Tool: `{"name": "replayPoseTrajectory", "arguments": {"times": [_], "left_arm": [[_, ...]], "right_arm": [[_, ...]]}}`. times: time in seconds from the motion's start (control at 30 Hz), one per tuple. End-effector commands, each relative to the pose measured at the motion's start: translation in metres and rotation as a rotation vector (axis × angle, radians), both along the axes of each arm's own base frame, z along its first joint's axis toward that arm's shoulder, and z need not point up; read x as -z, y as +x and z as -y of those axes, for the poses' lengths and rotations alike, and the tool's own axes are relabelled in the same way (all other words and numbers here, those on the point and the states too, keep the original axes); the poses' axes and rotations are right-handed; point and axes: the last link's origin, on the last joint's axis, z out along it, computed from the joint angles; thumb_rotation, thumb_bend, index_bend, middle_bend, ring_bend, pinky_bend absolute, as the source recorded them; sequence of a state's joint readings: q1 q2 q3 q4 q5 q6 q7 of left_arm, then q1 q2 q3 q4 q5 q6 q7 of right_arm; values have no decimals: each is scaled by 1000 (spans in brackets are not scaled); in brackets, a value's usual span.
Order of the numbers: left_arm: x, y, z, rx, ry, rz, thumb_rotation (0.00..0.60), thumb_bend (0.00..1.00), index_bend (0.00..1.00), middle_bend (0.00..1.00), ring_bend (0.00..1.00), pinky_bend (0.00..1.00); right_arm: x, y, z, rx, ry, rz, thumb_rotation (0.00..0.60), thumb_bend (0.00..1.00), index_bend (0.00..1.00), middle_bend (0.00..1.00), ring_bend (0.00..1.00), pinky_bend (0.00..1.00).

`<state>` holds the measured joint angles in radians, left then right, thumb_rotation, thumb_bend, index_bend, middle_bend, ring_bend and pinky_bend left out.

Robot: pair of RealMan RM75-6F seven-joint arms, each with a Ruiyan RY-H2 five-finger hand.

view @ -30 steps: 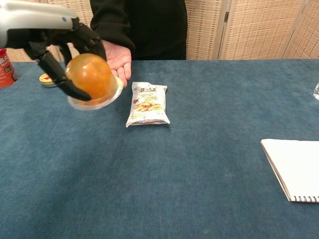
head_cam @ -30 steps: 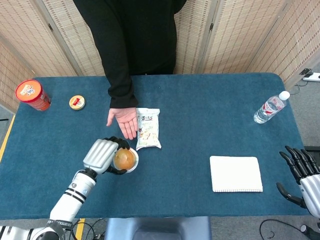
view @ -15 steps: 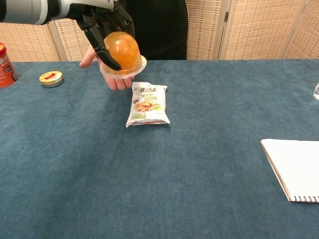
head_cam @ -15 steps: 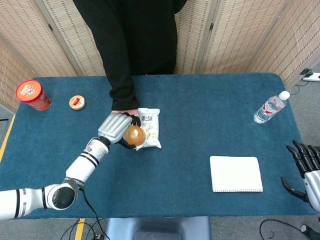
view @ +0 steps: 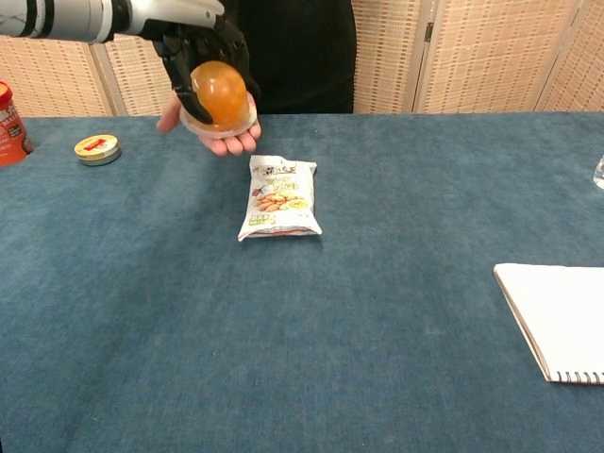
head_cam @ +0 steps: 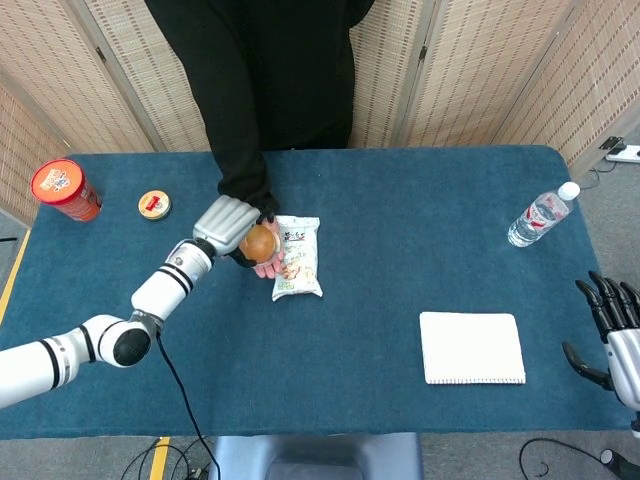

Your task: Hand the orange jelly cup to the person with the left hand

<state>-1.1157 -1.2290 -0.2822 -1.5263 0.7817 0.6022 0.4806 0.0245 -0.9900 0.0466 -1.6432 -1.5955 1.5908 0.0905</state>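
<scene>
1. Orange jelly cup up off the table left of centre, just above the person's upturned palm; whether the rim already touches the palm cannot be told.
2. Gripped by the left hand from above and behind, dark fingers wrapped round the dome's left side.
3. Step in hand, by judgement: the release into the palm. Best done by lowering until the flat rim seats squarely on the palm, then opening the fingers slowly and evenly so nothing flicks the cup sideways.
4. Worth waiting for the person's fingers to cup the rim before lifting away; a straight withdrawal up and back toward the near left should avoid brushing the sleeve.
5. Risk, as a guess: the smooth dome rolling off toward the snack packet if let go while tilted.
6. Orientation: dome facing the near side and slightly up, wide flanged rim low and toward the palm; short axis from rim to dome tilted, not upright. No real long axis on so round a cup.
7. Right hand at the near right edge in the head view, fingers spread and holding nothing, well apart from the notepad.
8. Further out: water bottle far right, small round tin and red cup far left.
</scene>
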Motion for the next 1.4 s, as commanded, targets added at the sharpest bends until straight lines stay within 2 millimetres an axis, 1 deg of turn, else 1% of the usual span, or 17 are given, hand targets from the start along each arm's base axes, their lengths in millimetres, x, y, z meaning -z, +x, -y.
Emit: {"name": "replayPoseTrajectory", "arguments": {"times": [0.03, 0.17, 0.3, 0.4, 0.5, 0.57, 0.63, 0.73, 0.8, 0.9, 0.93, 1.0, 1.03, 1.13, 1.27, 1.33, 1.4], "left_arm": [[5, -3, 1, -30, -35, -23, 600, 132, 211, 276, 199, 393], [0, 3, 7, -68, -44, 14, 600, 132, 139, 165, 145, 370], [-6, 13, 17, -67, -37, 33, 600, 132, 79, 89, 110, 361], [-12, 22, 29, -62, -37, 56, 600, 132, 67, 74, 100, 360], [-23, 28, 45, -55, -26, 64, 600, 132, 66, 73, 99, 360], [-33, 26, 61, -63, -17, 74, 600, 132, 65, 73, 99, 360], [-42, 19, 76, -70, -2, 82, 600, 132, 65, 73, 99, 360], [-58, -6, 104, -82, 41, 94, 600, 132, 60, 73, 92, 359], [-68, -31, 123, -88, 87, 104, 600, 132, 58, 73, 84, 353], [-83, -77, 152, -90, 193, 92, 600, 132, 55, 73, 77, 345], [-89, -101, 166, -94, 252, 76, 600, 132, 54, 73, 75, 344], [-94, -140, 188, -129, 341, 63, 600, 132, 45, 71, 65, 331], [-96, -164, 203, -156, 395, 68, 600, 132, 38, 68, 59, 320], [-99, -209, 233, -220, 512, 114, 600, 132, 14, 54, 37, 277], [-98, -236, 258, -182, 619, 150, 600, 132, 0, 39, 25, 260], [-95, -245, 265, -178, 639, 151, 600, 132, 0, 39, 24, 259], [-93, -251, 267, -190, 639, 157, 600, 132, 0, 39, 24, 259]], "right_arm": [[1, 0, 1, -2, 13, -2, 600, 262, 0, 0, 0, 0], [1, 0, 1, -3, 23, 0, 600, 262, 0, 0, 0, 0], [4, 1, 1, -11, 45, -5, 600, 262, 0, 0, 0, 0], [5, 2, -1, -19, 54, -8, 600, 261, 0, 0, 0, 0], [5, 3, -3, -29, 60, -7, 600, 262, 0, 0, 0, 0], [6, 4, -5, -36, 66, -7, 600, 262, 0, 0, 0, 0], [6, 4, -6, -43, 71, -7, 600, 262, 0, 0, 0, 0], [6, 5, -9, -53, 70, -6, 600, 262, 0, 0, 0, 0], [6, 5, -10, -54, 74, -10, 600, 262, 0, 0, 0, 0], [9, 5, -9, -49, 82, -17, 600, 262, 0, 0, 0, 0], [10, 4, -8, -44, 84, -21, 600, 262, 0, 0, 0, 0], [13, 4, -6, -35, 87, -33, 600, 262, 0, 0, 0, 0], [15, 4, -4, -29, 89, -44, 600, 262, 0, 0, 0, 0], [22, 4, 3, -7, 94, -72, 600, 262, 0, 0, 0, 0], [32, 4, 12, 25, 101, -110, 600, 262, 0, 0, 0, 0], [35, 4, 16, 38, 92, -120, 600, 262, 0, 0, 0, 0], [37, 5, 17, 44, 83, -127, 600, 262, 0, 0, 0, 0]]}}
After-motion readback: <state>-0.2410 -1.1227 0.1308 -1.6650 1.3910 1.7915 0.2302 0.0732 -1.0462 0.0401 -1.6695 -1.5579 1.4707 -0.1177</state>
